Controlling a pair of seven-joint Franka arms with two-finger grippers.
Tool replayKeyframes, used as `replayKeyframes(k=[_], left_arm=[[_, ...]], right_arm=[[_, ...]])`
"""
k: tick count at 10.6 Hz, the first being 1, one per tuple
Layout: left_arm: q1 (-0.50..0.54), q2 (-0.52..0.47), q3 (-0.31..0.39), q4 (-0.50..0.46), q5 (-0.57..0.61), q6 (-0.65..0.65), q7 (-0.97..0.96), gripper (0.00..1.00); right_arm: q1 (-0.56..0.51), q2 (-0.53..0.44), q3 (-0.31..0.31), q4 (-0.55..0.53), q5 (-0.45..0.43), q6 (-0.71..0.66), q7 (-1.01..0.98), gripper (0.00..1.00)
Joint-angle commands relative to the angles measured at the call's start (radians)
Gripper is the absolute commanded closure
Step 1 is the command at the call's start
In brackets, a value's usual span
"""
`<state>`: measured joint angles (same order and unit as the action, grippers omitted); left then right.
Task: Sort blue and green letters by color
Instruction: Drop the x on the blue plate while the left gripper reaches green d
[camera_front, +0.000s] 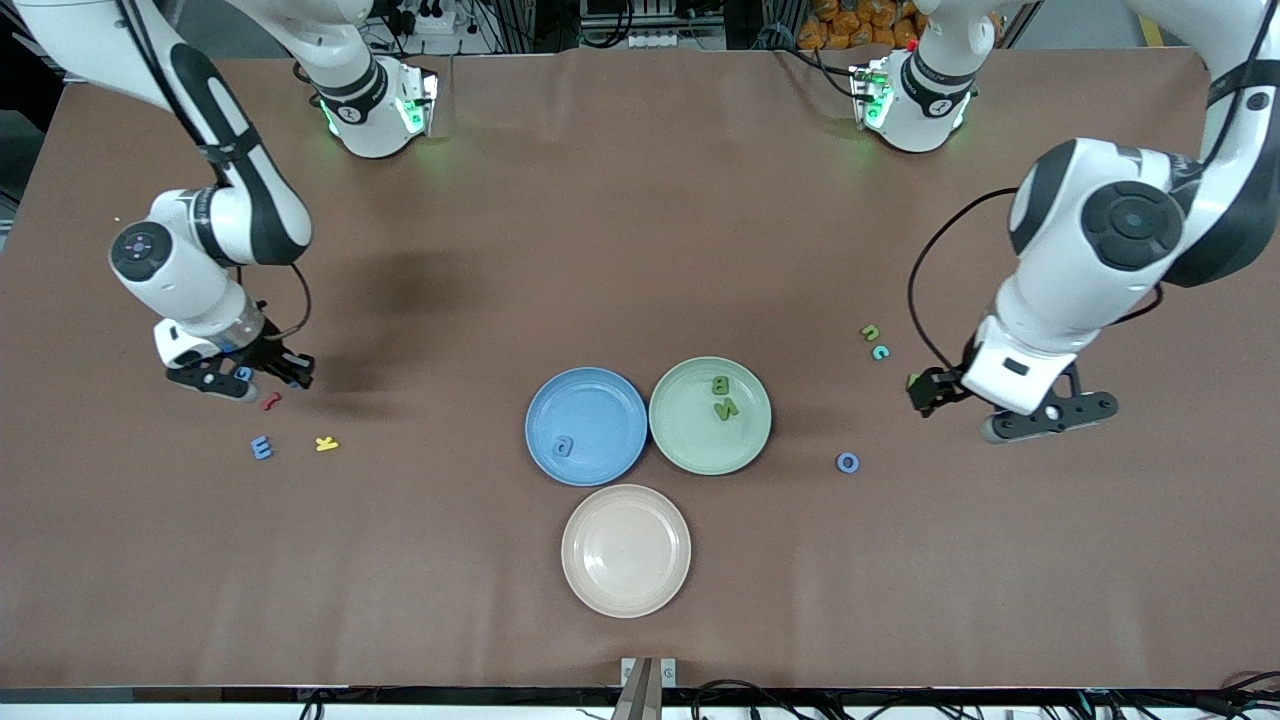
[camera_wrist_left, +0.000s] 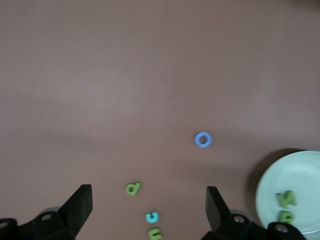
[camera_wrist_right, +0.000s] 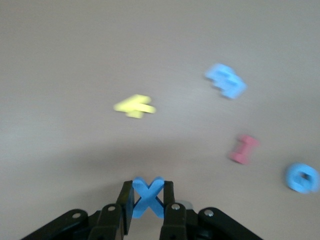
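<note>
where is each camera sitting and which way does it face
Front view: high across the table, facing both arms, bases along its top; plates mid-table.
Left wrist view: on the left wrist, looking down past the open left gripper at the blue O and green plate.
Right wrist view: on the right wrist; right gripper shut on the blue X.
Shared: blue O, green plate.
</note>
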<state>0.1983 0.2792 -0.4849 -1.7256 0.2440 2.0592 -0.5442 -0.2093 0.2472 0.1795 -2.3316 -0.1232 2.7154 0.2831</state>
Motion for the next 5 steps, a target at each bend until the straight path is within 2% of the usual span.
replayKeyframes(k=[1, 2, 3, 5], left_arm=[[0.006, -0.051, 0.057, -0.129, -0.049, 0.018, 0.079, 0.00], [0.024, -0.048, 0.058, -0.162, -0.078, 0.047, 0.113, 0.00], [0.036, -0.049, 0.062, -0.233, -0.089, 0.130, 0.188, 0.00], [0.039, -0.049, 0.068, -0.342, -0.089, 0.243, 0.213, 0.00]], right_arm=[[0.152, 0.010, 0.008, 0.093, 0.011, -0.023, -0.016, 0.94], [0.219, 0.045, 0.008, 0.145, 0.011, -0.025, -0.013, 0.94], [0.284, 0.093, 0.006, 0.208, 0.014, -0.025, -0.004, 0.94], [0.370, 0.182, 0.006, 0.319, 0.004, -0.022, -0.016, 0.94]])
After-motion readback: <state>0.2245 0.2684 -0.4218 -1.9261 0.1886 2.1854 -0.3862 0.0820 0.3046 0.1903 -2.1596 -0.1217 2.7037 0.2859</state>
